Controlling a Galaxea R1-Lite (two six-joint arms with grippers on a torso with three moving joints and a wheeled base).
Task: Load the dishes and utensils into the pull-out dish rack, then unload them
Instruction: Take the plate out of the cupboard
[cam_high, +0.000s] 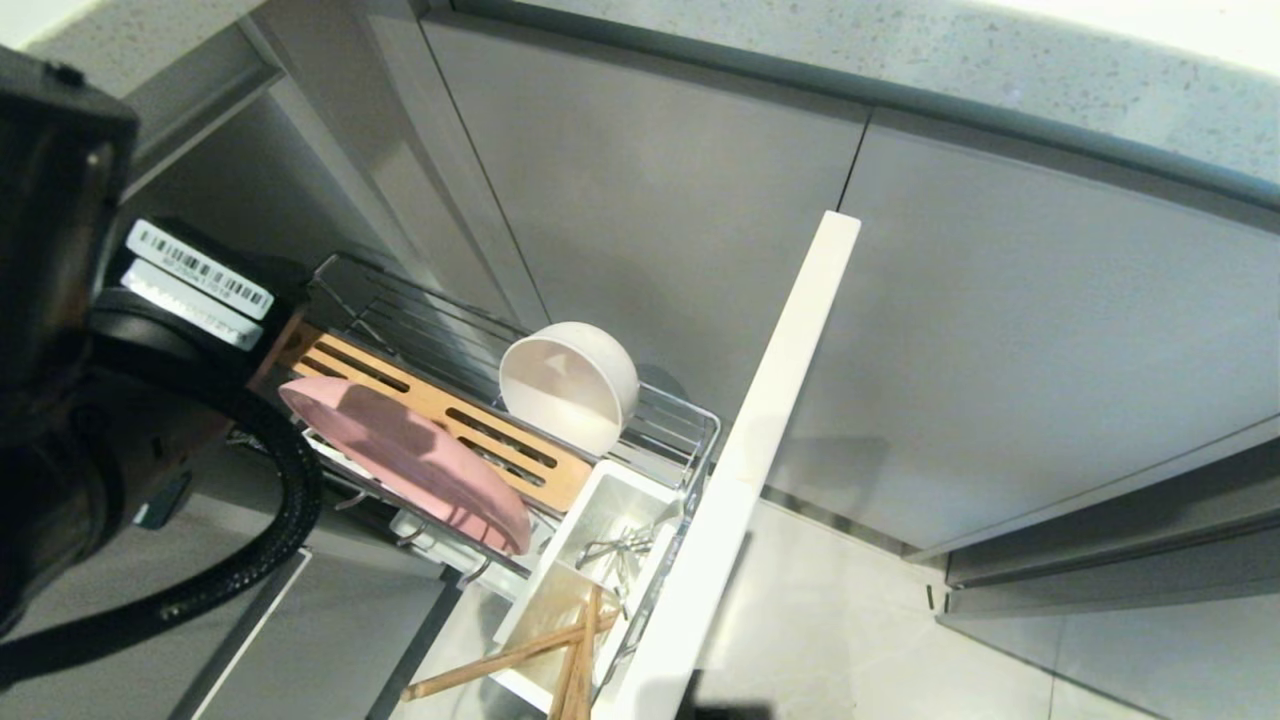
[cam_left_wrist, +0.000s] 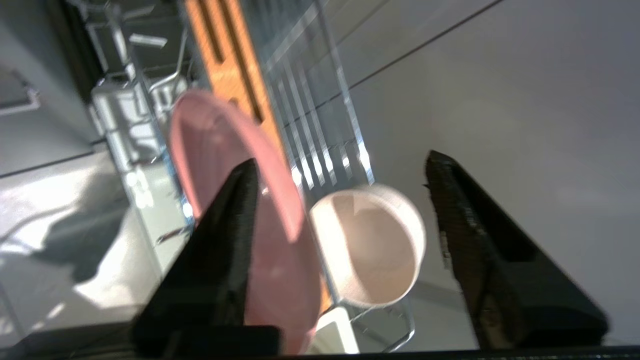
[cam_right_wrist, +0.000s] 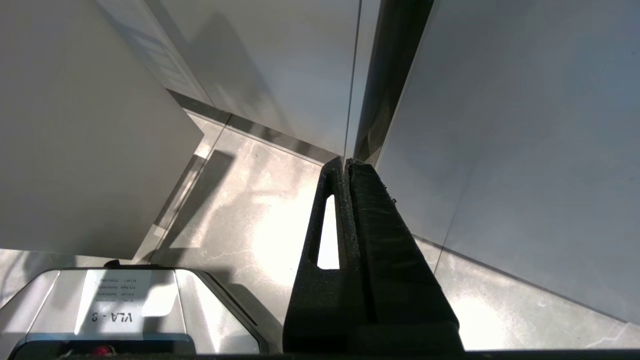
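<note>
- Nearest our head camera, the left arm (cam_high: 60, 330) fills the 9 o'clock edge of the view, black and bulky, a braided cable (cam_high: 290, 500) looping beneath it.
- Through its wrist camera we see the left gripper (cam_left_wrist: 340, 165) with fingers (cam_left_wrist: 235, 210) spread wide and nothing between them, poised over the pull-out dish rack (cam_high: 700, 430); plate and bowl both show in the gap.
- The rack stands drawn out from the grey cabinets (cam_high: 1000, 350), its pale front panel (cam_high: 770, 420) running from 1 o'clock to 6 o'clock across the head view.
- The pink plate (cam_high: 400, 450) stands tilted on edge at the 8 o'clock side of the rack, just beside the orange-brown slotted board (cam_high: 420, 400).
- The white bowl (cam_high: 570, 385) lies on its side on the chrome wires at the 1 o'clock side of the board, its mouth turned toward 8 o'clock.
- The white utensil tub (cam_high: 600, 530) sits against the front panel; the wooden chopsticks (cam_high: 560, 650) lean out of its near end toward 7 o'clock. A silvery metal piece (cam_high: 610, 550) lies in the tub; we cannot tell what it is.
- The right gripper (cam_right_wrist: 346, 162) hangs over the pale floor (cam_right_wrist: 250, 225) with its fingers pressed together, holding nothing, away from the rack.
</note>
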